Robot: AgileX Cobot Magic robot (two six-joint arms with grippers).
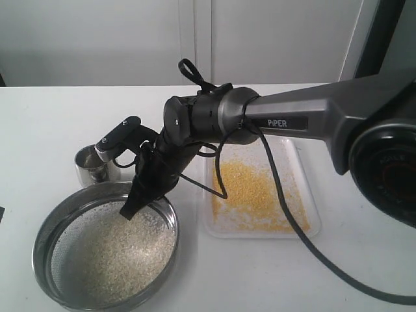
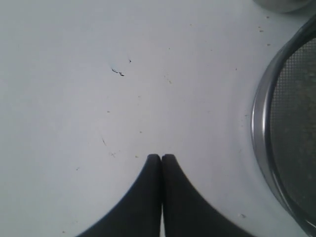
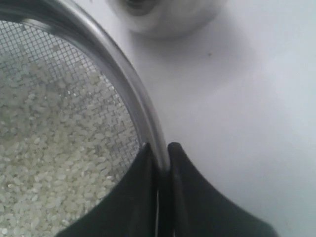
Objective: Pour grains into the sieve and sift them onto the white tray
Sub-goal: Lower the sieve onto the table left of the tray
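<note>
The sieve (image 1: 39,244) rests on the table at the lower left, its mesh covered with pale rice-like grains (image 1: 114,253). My right gripper (image 1: 130,209) reaches across from the right and is shut on the sieve's far rim (image 3: 123,74); the wrist view shows the steel rim pinched between the two black fingers of the gripper (image 3: 160,150), with rice (image 3: 44,148) on the inner side. The white tray (image 1: 260,233) lies to the right of the sieve with fine yellow grains (image 1: 250,192) spread over it. My left gripper (image 2: 161,157) is shut and empty over bare table, beside the sieve's rim (image 2: 261,128).
A small steel cup (image 1: 91,166) stands upright just behind the sieve, close to the right gripper, and shows blurred in the right wrist view (image 3: 168,15). The right arm and its black cable (image 1: 292,227) cross over the tray.
</note>
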